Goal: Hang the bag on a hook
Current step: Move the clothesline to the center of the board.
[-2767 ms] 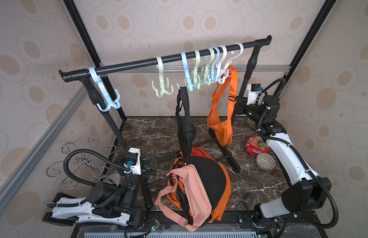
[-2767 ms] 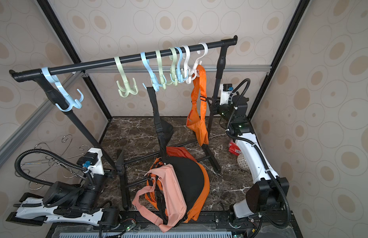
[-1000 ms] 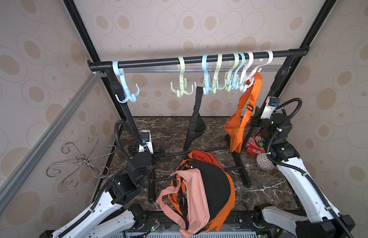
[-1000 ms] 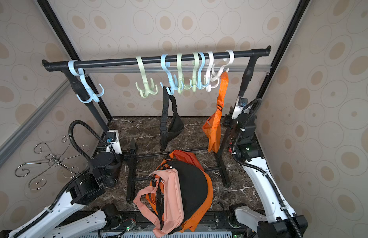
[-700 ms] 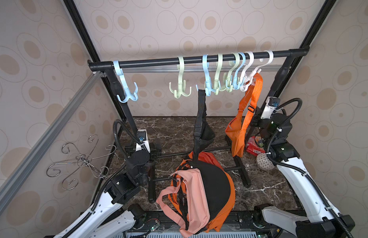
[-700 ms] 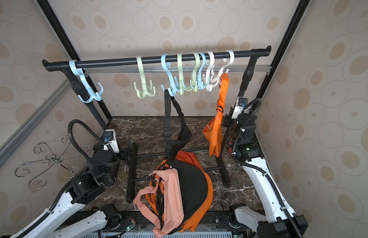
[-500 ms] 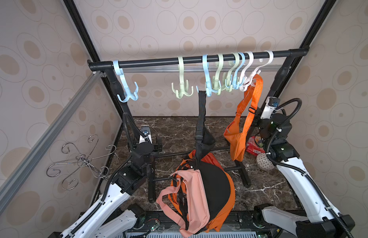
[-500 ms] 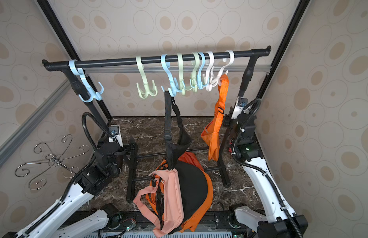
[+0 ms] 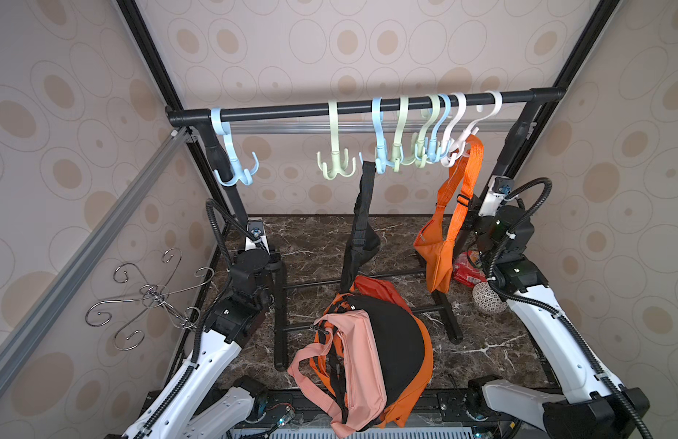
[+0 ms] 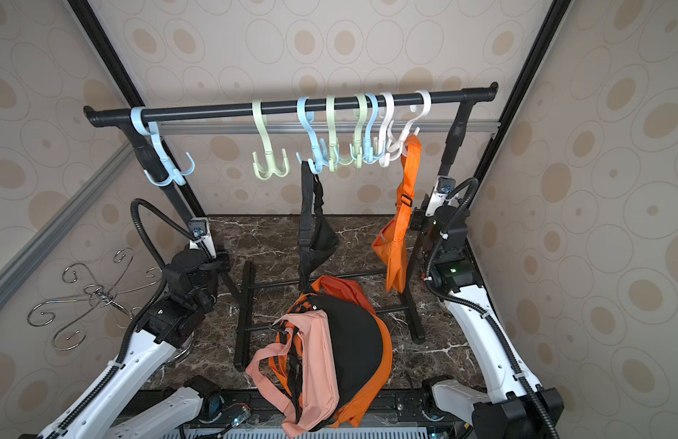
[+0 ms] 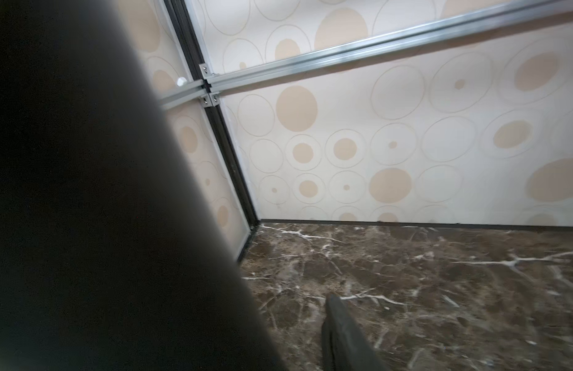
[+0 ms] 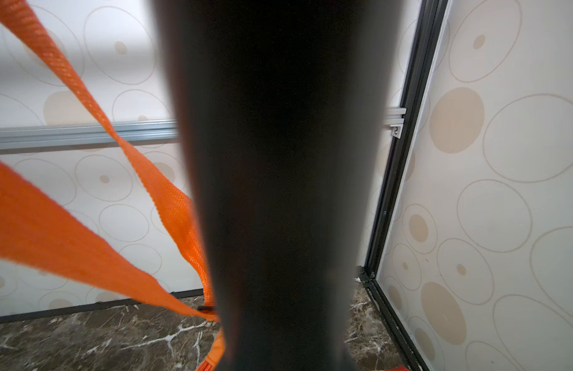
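- Rack (image 9: 284,111): it spans the table from 10 to 2 o'clock. Both arms sit at its posts, so I judge the step to be steadying or shifting it. Move both ends slowly and evenly, or the hooks slide and the bags swing.
- Left arm (image 9: 215,353): it reaches from 7 o'clock to the left post (image 9: 231,190) at 9.
- Right arm (image 9: 538,315): it reaches from 5 o'clock to the right post (image 9: 504,156) at 3.
- Pile (image 9: 360,353): unhung bags lie at 6 o'clock. Keep the rack's feet off them.
- Black bag (image 9: 362,247): the task's thing hangs at the centre from the blue hook (image 9: 379,152). Whether its lower end touches the pile I cannot tell.
- Orange bag (image 9: 436,251): it hangs at 2 o'clock, just beside the right gripper (image 9: 470,220). Avoid pinching its strap.
- Left gripper (image 9: 270,264): it sits at the left post. The wrist view shows the post and what looks like one finger (image 11: 339,334), apart from each other. I cannot tell whether it grips.
- Right gripper: the right post fills its wrist view and the fingers are hidden, so its state cannot be told.
- Blue hook: watch that the black bag's strap does not slip off its prong.
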Action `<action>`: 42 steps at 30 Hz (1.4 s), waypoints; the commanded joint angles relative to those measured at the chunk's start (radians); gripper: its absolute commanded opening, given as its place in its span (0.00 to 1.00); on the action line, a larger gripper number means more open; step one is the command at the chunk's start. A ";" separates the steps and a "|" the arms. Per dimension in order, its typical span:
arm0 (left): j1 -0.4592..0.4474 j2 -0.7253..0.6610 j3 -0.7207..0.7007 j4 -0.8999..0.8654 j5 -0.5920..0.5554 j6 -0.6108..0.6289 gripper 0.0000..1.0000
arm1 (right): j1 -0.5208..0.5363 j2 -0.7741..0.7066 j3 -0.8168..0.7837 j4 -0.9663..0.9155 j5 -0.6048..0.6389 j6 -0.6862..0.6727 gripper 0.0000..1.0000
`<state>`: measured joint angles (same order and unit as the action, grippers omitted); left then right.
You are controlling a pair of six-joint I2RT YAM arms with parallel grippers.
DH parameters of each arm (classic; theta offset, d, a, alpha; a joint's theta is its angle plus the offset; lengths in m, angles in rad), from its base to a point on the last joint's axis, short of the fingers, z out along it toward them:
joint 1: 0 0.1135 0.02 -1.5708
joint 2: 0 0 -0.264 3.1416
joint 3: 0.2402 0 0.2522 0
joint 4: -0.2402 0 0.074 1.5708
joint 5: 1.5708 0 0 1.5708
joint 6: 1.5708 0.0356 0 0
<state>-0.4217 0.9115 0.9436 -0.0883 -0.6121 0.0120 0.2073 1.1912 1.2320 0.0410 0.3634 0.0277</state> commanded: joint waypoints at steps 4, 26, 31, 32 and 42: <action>0.026 0.074 0.035 0.110 0.140 -0.023 0.22 | 0.004 0.093 0.021 -0.097 0.008 0.059 0.00; 0.118 0.320 0.172 0.233 0.306 0.021 0.22 | 0.004 0.286 0.198 -0.148 -0.054 0.017 0.11; 0.118 0.257 0.135 0.174 0.331 -0.018 1.00 | 0.024 0.195 0.113 -0.164 -0.085 0.030 0.78; 0.118 0.232 0.124 0.158 0.337 -0.027 1.00 | 0.040 0.170 0.095 -0.167 -0.085 0.018 0.91; 0.110 -0.008 -0.051 -0.036 0.511 -0.222 1.00 | 0.397 -0.109 -0.066 -0.315 0.060 -0.138 0.95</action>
<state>-0.3046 0.9375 0.9588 -0.0254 -0.1837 -0.1181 0.4908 1.1633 1.2034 -0.2119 0.3981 -0.0280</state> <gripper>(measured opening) 0.998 0.950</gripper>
